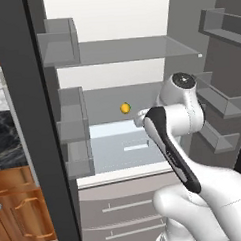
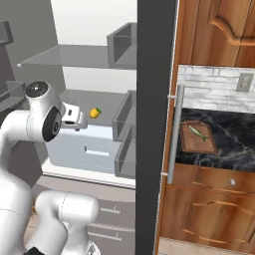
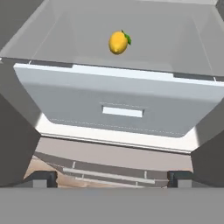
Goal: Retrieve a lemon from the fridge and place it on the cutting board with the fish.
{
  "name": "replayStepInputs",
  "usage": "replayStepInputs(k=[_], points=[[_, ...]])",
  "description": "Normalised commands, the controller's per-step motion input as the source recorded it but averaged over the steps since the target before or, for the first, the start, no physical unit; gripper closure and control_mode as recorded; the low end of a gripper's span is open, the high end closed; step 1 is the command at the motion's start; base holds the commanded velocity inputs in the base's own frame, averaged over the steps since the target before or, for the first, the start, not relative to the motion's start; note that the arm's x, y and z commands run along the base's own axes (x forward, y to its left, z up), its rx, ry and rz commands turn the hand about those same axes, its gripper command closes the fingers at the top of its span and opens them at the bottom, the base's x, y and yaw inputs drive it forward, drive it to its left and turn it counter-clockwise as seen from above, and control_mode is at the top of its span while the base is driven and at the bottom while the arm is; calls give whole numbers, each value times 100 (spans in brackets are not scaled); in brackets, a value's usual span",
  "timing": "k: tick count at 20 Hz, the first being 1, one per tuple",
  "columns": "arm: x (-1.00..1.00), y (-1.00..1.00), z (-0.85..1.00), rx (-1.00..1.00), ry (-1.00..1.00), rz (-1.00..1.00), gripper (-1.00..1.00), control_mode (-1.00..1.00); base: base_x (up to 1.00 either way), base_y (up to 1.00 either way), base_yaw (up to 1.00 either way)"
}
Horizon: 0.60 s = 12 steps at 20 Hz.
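Your tool (image 3: pixel 111 178) is spread wide and holds nothing, facing into the open fridge (image 1: pixel 124 52). The lemon (image 3: pixel 118 42) sits on a grey shelf behind the pale drawer, well apart from the fingertips (image 3: pixel 41 178). The cutting board (image 2: pixel 198 137) with the fish (image 2: pixel 197 132) lies on the black surface (image 2: pixel 234 144) to the right.

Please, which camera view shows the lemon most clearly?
The hand view: the lemon appears largest there, with a small green leaf, on the grey shelf above the drawer. The left base view and right base view show it as a small yellow spot on that shelf.
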Motion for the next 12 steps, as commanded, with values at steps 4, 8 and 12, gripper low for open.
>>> replayStepInputs(k=[4,8,12], points=[[81,1,0,0,-2,-5,-100,-100,0,0,0],[40,0,-5,0,-7,-12,-100,-100,0,0,0],[32,2,0,0,-15,-8,-100,-100,0,0,0]])
